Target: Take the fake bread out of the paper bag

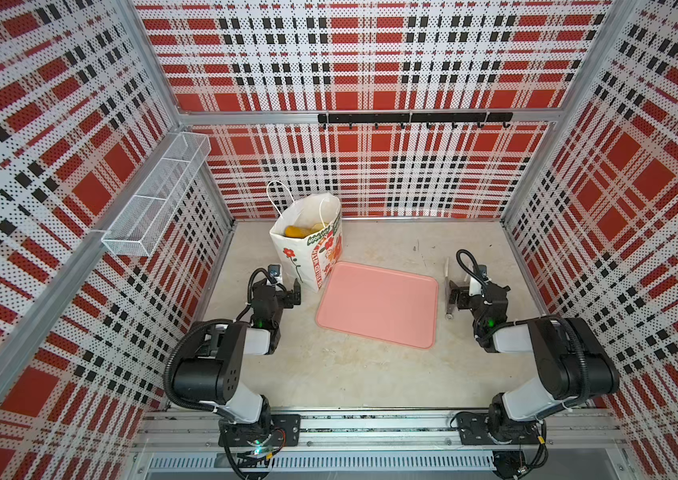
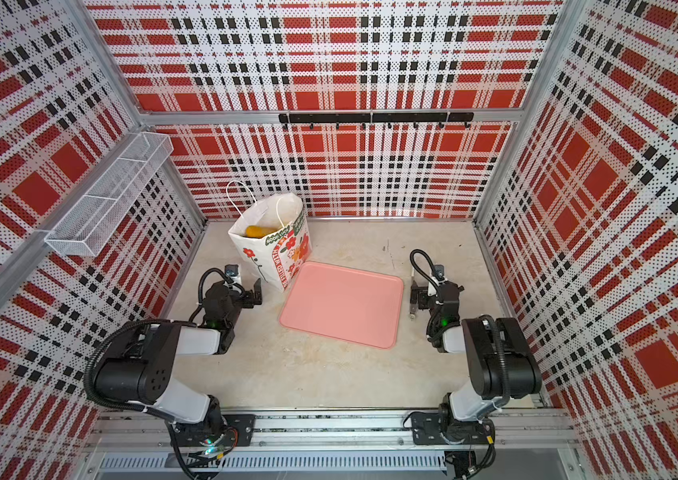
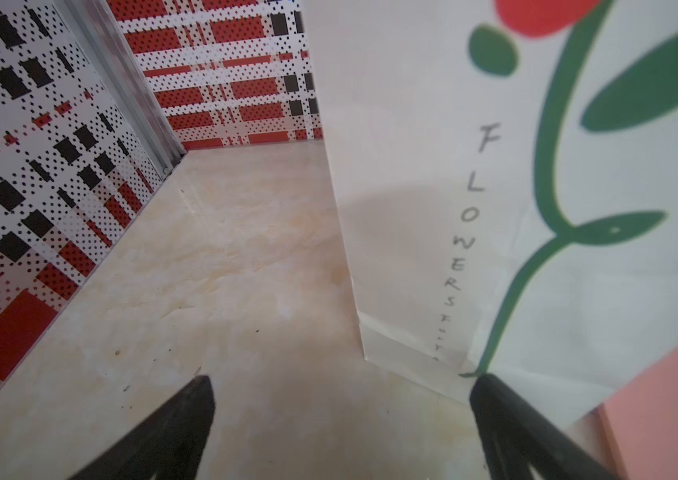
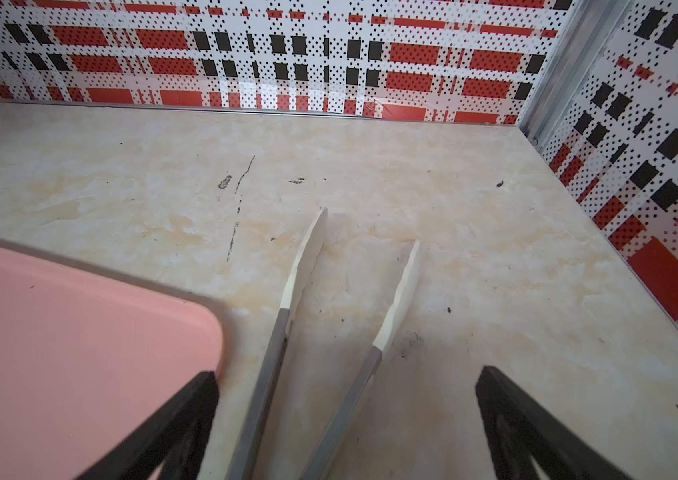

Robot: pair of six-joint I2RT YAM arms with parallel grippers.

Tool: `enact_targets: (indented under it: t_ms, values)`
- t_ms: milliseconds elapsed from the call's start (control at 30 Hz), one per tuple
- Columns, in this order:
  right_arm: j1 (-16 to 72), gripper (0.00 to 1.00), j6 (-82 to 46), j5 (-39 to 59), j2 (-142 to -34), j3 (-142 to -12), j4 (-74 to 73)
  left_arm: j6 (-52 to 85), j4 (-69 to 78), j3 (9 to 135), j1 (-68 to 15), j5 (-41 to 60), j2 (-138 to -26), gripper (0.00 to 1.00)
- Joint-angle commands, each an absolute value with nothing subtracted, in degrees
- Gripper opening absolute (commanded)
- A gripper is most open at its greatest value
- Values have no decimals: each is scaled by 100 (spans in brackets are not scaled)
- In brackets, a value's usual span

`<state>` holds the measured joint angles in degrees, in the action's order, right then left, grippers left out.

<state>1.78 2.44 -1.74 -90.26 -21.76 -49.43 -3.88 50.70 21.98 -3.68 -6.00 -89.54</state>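
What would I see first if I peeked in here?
The red plaid walls all around jump out first. Next comes the flowery white bag standing at the back left, with yellow bread peeking from its open top. The pink tray lies flat in the middle, right beside it.

White paper bag (image 1: 312, 253), matt, printed with flowers; glossy golden fake bread (image 1: 295, 231); smooth matt pink plastic tray (image 1: 378, 303); stained, scuffed marble-look table (image 1: 370, 374); tongs (image 4: 277, 345) of dull metal with cream tips; white wire-mesh basket (image 1: 154, 195).
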Motion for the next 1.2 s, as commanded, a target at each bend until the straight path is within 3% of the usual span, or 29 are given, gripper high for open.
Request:
enact_targets:
  t_ms: [0, 967, 1067, 1167]
  values:
    - [149, 100, 382, -132, -9101, -2268, -5353, -278, 5335, 2320, -399, -637, -9018, 99]
    - [123, 100, 163, -715, -9110, -2227, -5430, -307, 5335, 2320, -437, -683, -9020, 99]
    - [241, 100, 158, -1123, -8989, -1782, -6258, -494, 5757, 2032, -659, -948, -8857, 100]
    - [695, 100, 428, -1975, -8060, -1083, -6792, -842, 5496, 1829, -1279, -2055, -8064, 99]
